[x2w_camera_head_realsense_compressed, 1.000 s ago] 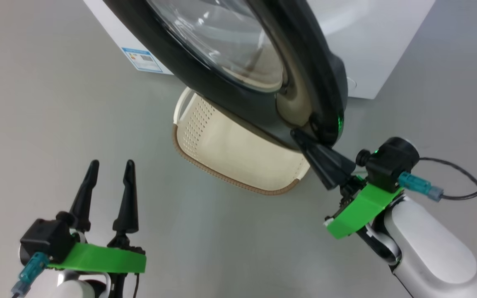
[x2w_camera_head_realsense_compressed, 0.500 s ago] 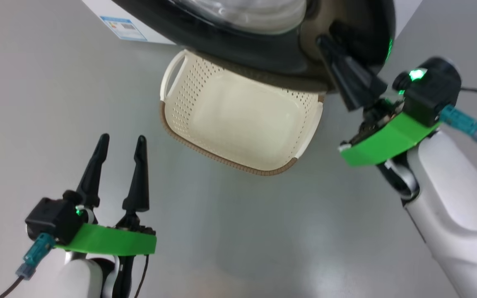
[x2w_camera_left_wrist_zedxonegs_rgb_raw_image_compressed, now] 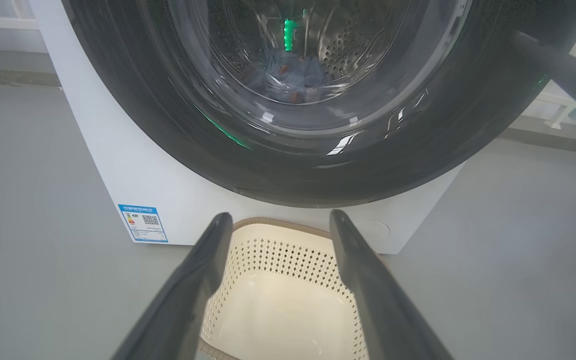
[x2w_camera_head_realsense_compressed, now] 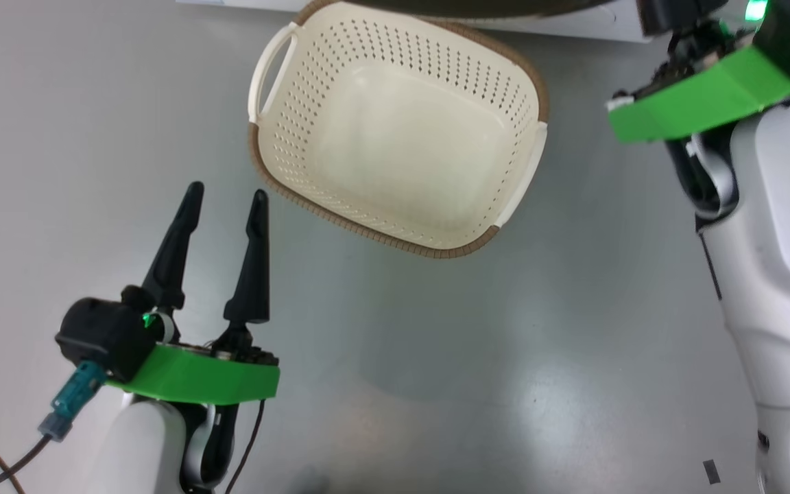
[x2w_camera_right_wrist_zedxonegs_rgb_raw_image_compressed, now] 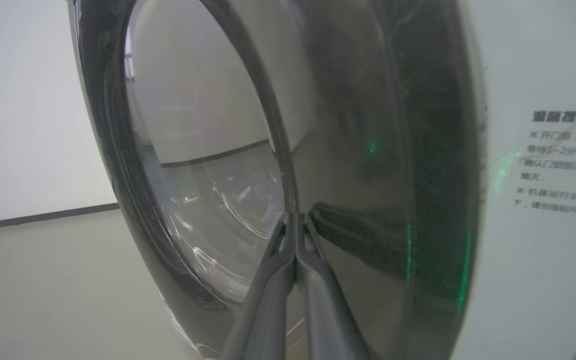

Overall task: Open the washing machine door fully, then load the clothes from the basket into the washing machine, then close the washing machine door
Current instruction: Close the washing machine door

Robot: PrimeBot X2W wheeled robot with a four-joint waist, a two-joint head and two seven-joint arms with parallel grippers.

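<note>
Grey floor (x2w_camera_head_realsense_compressed: 436,377) bears cream perforated basket (x2w_camera_head_realsense_compressed: 402,144); left pincer (x2w_camera_head_realsense_compressed: 227,191) apart, right pincer (x2w_camera_right_wrist_zedxonegs_rgb_raw_image_compressed: 293,215) together, seemingly at door (x2w_camera_right_wrist_zedxonegs_rgb_raw_image_compressed: 363,150).

Bright even light; glare on washing machine door (x2w_camera_left_wrist_zedxonegs_rgb_raw_image_compressed: 338,145); right wrist view perhaps motion-blurred.

In the head view our left gripper (x2w_camera_head_realsense_compressed: 227,191) sits at about seven o'clock, its two dark fingers (x2w_camera_head_realsense_compressed: 177,240) spread apart and pointing toward twelve. Our right gripper (x2w_camera_right_wrist_zedxonegs_rgb_raw_image_compressed: 294,216) has its tips pressed flat together. Its pale forearm (x2w_camera_head_realsense_compressed: 779,261) runs up the three o'clock edge toward one o'clock, with the green wrist mount (x2w_camera_head_realsense_compressed: 703,96) uppermost.
</note>
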